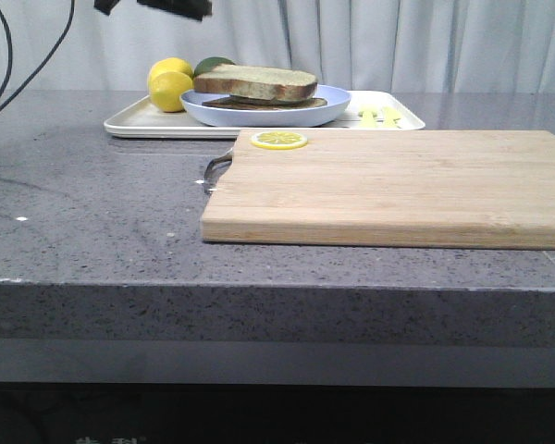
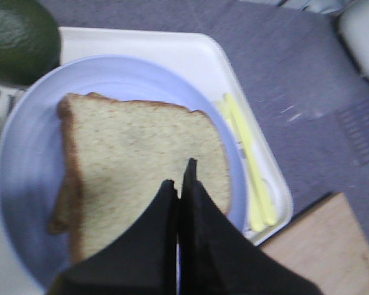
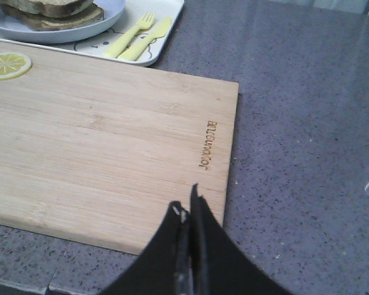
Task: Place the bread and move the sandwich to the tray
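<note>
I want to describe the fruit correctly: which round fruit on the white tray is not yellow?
The dark green avocado, behind the round light-blue plate; the two lemons beside it are bright yellow.

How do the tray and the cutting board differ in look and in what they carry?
The tray is white with a raised rim and rounded corners; the cutting board is flat, pale wood with squarer corners. The tray holds a blue plate with the sandwich, lemons and yellow cutlery; the cutting board carries only a lemon slice. Both are rectangular and lie on the grey table.
</note>
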